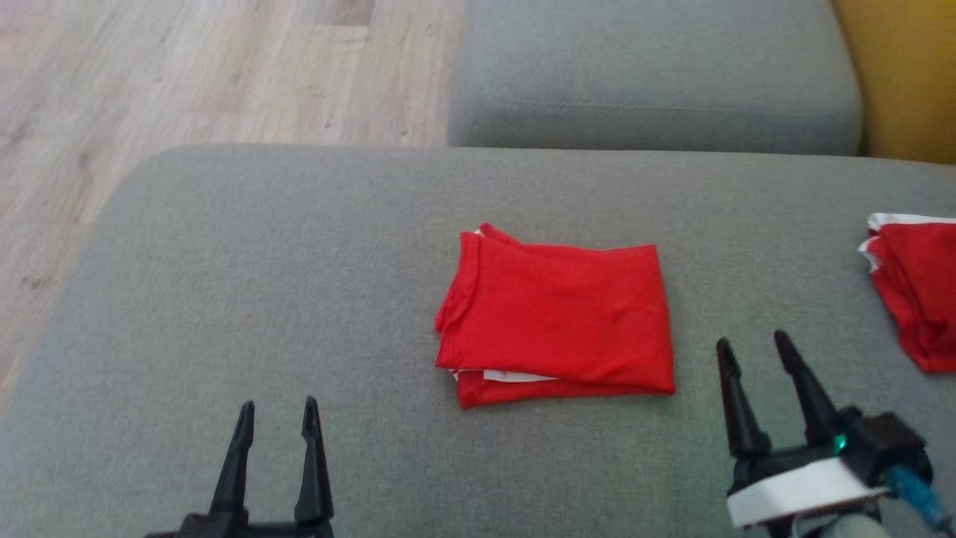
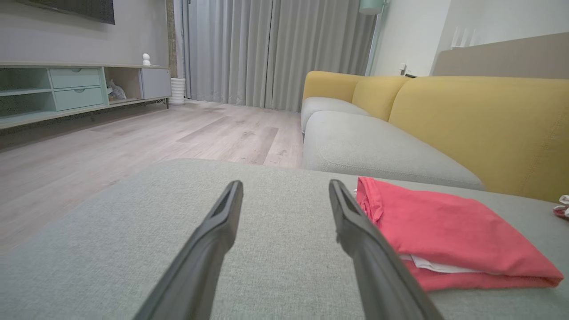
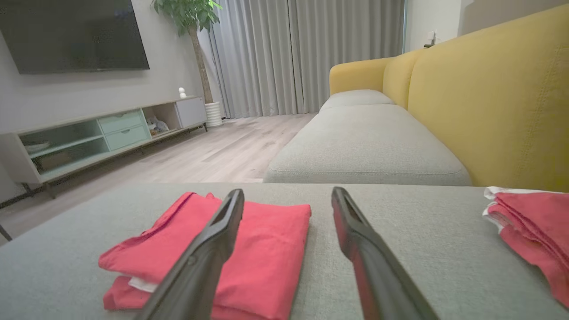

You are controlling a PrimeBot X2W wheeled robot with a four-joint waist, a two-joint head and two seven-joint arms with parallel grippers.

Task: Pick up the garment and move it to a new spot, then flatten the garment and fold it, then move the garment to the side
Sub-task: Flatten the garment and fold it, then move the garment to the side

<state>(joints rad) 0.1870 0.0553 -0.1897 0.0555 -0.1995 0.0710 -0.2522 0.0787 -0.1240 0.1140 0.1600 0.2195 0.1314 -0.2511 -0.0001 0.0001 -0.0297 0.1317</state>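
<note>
Midway across the grey seat cushion (image 1: 261, 261), the red garment (image 1: 556, 321) was found folded flat.
Folding was judged done, the move aside not yet made, so the left tool (image 1: 278, 407) and right tool (image 1: 753, 342) were kept clear near the front edge, spread wide, nothing pinched or touched; a second red pile (image 1: 915, 291) was set at the right edge.

garment (image 1: 556, 317): red, white inside | cushion (image 1: 299, 299): grey | backrest (image 3: 493, 102): yellow

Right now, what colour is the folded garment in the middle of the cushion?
Red, with a white layer peeking out at its front edge; the garment shows best in the head view.
</note>
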